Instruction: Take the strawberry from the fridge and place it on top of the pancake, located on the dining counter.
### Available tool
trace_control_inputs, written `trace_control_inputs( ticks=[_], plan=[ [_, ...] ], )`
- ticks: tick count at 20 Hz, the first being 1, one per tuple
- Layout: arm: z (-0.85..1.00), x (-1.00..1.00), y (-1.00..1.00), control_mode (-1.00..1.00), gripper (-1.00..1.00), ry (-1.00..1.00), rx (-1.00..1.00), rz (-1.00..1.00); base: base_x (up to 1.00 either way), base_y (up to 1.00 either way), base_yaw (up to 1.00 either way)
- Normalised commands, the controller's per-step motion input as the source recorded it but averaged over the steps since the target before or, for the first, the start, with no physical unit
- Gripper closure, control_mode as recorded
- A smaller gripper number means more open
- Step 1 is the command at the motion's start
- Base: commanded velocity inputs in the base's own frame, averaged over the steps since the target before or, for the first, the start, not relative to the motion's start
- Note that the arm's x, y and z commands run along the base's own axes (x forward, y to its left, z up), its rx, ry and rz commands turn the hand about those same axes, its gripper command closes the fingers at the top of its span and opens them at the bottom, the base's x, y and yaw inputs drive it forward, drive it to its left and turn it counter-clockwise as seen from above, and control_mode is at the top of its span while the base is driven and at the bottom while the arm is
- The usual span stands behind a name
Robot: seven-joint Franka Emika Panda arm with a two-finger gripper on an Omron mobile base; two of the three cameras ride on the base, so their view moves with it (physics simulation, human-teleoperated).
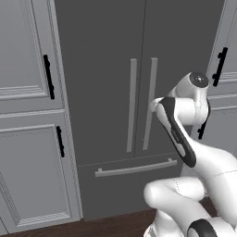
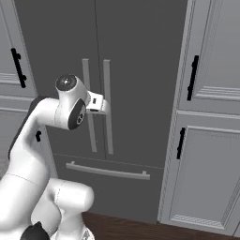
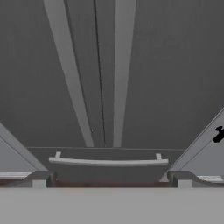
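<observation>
Fridge (image 1: 106,92) interior behind shut doors

In front of me stands one fridge (image 1: 102,69) with two doors and one bottom drawer (image 1: 129,185). I count two long vertical bar handles (image 1: 132,105), one per door, and one horizontal bar handle (image 1: 136,168) on the drawer. In the left base view I count two panelled cabinet doors (image 1: 23,51) left of the fridge with two black handles (image 1: 48,77). In the right base view, two cabinet doors right of it carry two black handles. One gripper (image 3: 111,180), two fingertips (image 3: 40,179).
</observation>
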Motion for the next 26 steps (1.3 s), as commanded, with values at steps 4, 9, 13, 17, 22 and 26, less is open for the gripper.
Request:
trace_control_inputs(
  ticks=[4,9,13,17,22,26],
  plan=[
    [0.0,0.44,-0.02,-1.0,-1.0,-0.01,-0.04,-0.01,0.0,0.0,0.0],
    [-0.09,0.44,0.0,-1.0,-1.0,0.0,-0.03,-0.01,0.0,0.0,0.0],
    [-0.19,0.46,0.0,-1.0,-1.0,0.0,-0.01,0.0,0.0,0.0,0.0],
    [-0.24,0.36,-0.13,-1.0,-1.0,0.0,0.0,0.0,0.0,0.0,0.0],
    [-0.22,0.38,-0.02,-1.0,-1.0,0.0,0.0,0.0,0.0,0.0,0.0],
    [-0.19,0.36,0.0,-1.0,-1.0,0.0,0.0,0.0,0.0,0.0,0.0]
  ],
)
